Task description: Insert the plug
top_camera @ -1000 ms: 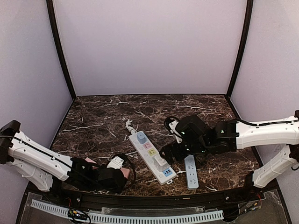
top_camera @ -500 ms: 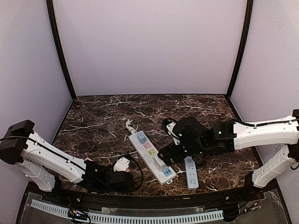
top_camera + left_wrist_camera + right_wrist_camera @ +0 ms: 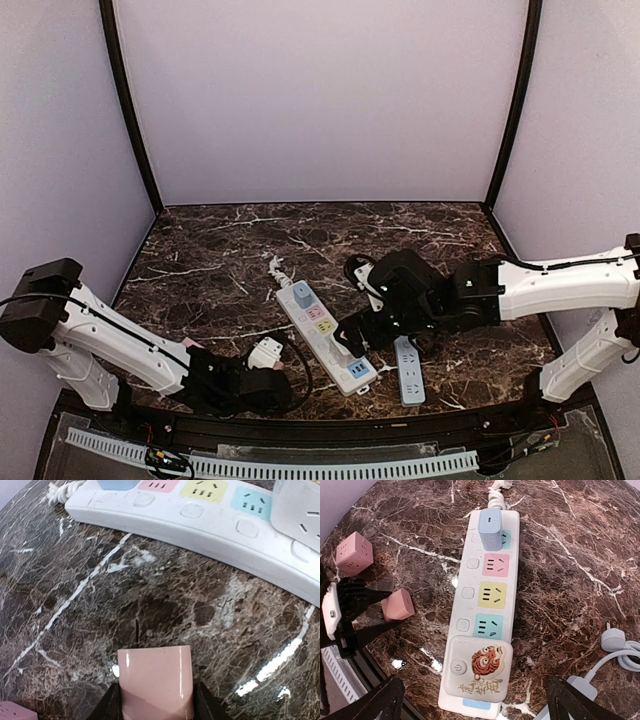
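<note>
Grasping step, I judged: left gripper (image 3: pixel 156 702) was clamped on the pink plug (image 3: pixel 155 680) sitting on the dark marble table (image 3: pixel 220 260) near the power strip (image 3: pixel 325 335), right gripper (image 3: pixel 477 702) gaped wide over the strip, next move needed a lift and prong alignment to a free socket (image 3: pixel 492 594), lilac walls (image 3: pixel 320 100) all round.
</note>
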Action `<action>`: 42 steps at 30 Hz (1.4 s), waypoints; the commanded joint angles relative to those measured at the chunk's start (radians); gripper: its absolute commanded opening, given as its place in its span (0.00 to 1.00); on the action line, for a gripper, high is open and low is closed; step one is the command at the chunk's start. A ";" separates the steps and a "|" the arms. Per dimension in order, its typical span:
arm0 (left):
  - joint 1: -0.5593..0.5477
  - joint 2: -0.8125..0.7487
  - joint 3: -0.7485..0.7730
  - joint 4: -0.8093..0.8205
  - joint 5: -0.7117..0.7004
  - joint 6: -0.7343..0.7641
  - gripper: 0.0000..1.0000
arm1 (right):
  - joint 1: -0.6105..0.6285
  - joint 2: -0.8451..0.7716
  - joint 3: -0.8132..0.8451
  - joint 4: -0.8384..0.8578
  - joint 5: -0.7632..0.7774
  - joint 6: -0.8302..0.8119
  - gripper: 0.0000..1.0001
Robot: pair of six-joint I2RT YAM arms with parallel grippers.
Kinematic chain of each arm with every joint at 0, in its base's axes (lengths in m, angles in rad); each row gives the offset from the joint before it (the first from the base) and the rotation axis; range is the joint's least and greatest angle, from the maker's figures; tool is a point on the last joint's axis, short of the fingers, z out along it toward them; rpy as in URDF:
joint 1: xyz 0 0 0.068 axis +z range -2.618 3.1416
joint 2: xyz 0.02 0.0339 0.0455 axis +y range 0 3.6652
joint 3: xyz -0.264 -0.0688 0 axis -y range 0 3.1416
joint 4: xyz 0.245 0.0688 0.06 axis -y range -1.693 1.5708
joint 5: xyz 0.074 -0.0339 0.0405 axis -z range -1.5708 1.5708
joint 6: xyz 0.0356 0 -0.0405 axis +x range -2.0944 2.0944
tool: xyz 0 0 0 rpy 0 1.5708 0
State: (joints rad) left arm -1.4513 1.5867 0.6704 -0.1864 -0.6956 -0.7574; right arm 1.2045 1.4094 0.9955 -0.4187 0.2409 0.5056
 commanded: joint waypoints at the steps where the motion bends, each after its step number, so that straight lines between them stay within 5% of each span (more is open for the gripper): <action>1: -0.004 -0.051 -0.051 0.163 -0.002 0.152 0.33 | 0.010 0.002 0.053 0.004 -0.084 0.049 0.99; 4: -0.004 -0.127 -0.107 0.307 0.005 0.295 0.31 | 0.009 0.012 0.086 0.005 -0.152 0.090 0.99; 8: -0.004 -0.242 -0.237 0.699 0.088 0.562 0.27 | 0.008 0.036 0.147 -0.014 -0.226 0.119 0.99; 16: -0.003 -0.224 -0.315 1.089 0.216 0.863 0.25 | 0.007 0.113 0.232 -0.071 -0.392 0.178 0.94; 42: -0.004 -0.153 -0.276 1.276 0.301 1.104 0.24 | 0.003 0.160 0.269 -0.084 -0.622 0.214 0.52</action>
State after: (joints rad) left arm -1.4513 1.4265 0.3721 1.0473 -0.4065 0.3122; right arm 1.2037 1.5471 1.2289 -0.5163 -0.3359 0.7235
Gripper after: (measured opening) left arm 0.403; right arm 0.548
